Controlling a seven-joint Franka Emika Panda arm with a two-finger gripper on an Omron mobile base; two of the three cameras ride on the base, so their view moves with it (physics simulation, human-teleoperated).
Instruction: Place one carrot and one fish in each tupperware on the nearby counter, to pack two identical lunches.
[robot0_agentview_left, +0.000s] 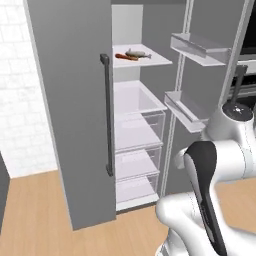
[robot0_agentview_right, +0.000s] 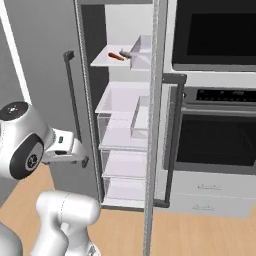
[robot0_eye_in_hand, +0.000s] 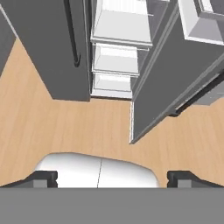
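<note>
Here, in the left base view, an open fridge (robot0_agentview_left: 140, 125) holds one carrot (robot0_agentview_left: 125, 57) and one fish (robot0_agentview_left: 137, 53), lying touching near the middle of the top shelf (robot0_agentview_left: 150, 59). Below sit three clear drawers (robot0_agentview_left: 137, 150); the open door (robot0_agentview_left: 200, 80) carries two bins. In the right base view, the same carrot (robot0_agentview_right: 115, 56) lies near the shelf's middle beside the partly hidden fish (robot0_agentview_right: 125, 54), with two ovens (robot0_agentview_right: 215, 100) to the right. In the hand view, the gripper (robot0_eye_in_hand: 112, 178) stands wide and empty over the wooden floor (robot0_eye_in_hand: 87, 127). No writing is readable.
</note>
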